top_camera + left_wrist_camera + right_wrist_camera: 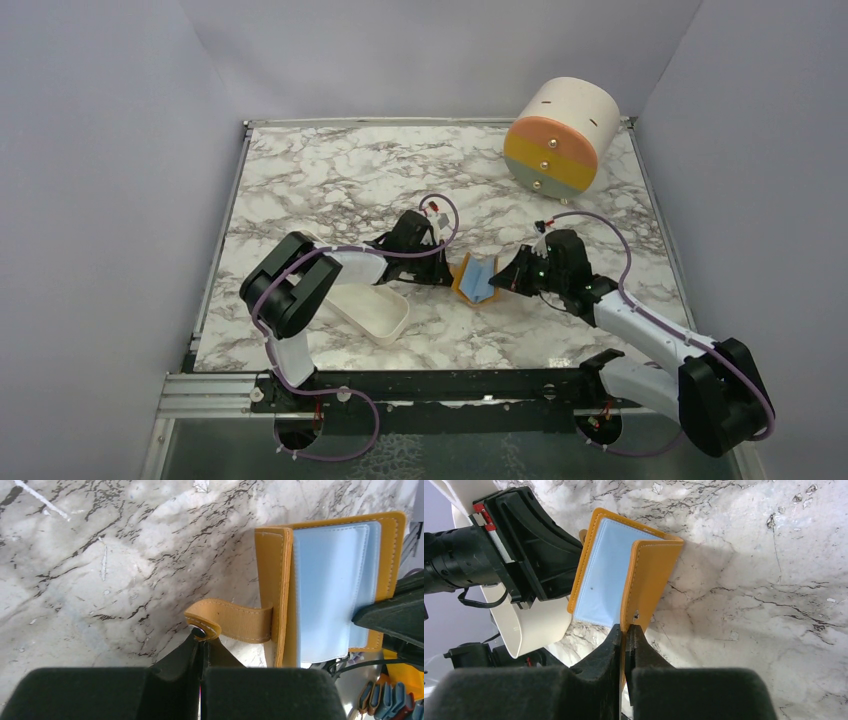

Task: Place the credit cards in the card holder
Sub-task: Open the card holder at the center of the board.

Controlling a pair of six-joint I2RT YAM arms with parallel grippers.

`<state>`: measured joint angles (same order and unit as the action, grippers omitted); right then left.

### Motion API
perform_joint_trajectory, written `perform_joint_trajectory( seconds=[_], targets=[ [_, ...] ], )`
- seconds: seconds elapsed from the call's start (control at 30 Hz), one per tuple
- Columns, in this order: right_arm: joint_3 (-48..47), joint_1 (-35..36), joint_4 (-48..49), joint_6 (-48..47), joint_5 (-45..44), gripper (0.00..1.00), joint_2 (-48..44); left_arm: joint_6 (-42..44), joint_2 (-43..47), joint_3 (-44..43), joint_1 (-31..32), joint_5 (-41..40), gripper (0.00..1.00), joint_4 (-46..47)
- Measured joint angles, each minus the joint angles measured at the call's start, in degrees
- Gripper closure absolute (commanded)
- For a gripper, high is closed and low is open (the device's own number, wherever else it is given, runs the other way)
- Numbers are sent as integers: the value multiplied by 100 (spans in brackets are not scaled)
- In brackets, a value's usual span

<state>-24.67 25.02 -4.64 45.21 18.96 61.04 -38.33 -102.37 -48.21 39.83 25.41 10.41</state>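
The card holder [477,279] lies open on the marble table [330,180], just below the middle of the top view, between the two tools. The left tool [450,273] meets it from the left of the frame, and the right tool [503,282] from the right.

The left wrist view adds detail that the top view lacks. The left tool's jaws are pinched together on the end of the holder's strap [235,622], at the snap stud [198,630]. The blue-grey inside [330,590] faces up at the right of that frame.

In the right wrist view, the right tool is closed on the edge of the raised orange cover flap [649,580], at bottom centre.

The top view takes in the white tray [375,312], left of the holder, and the drum [560,135] at upper right.
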Motion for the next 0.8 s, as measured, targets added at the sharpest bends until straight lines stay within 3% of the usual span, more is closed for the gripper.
perform_joint_trajectory(
  seconds=[0.3,0.57,0.7,0.8],
  targets=[
    [-39,0,-208,-195,-186,95,46,44,-9,-87,4,-120,100,-238],
    [-68,0,-216,-234,-181,99,83,50,-7,-120,31,-173,100,-289],
    [-68,0,-223,-249,-186,90,98,42,-9,-127,68,-186,100,-306],
    [-116,0,-321,-295,-245,98,103,28,-15,-162,118,-188,100,-356]
  ],
)
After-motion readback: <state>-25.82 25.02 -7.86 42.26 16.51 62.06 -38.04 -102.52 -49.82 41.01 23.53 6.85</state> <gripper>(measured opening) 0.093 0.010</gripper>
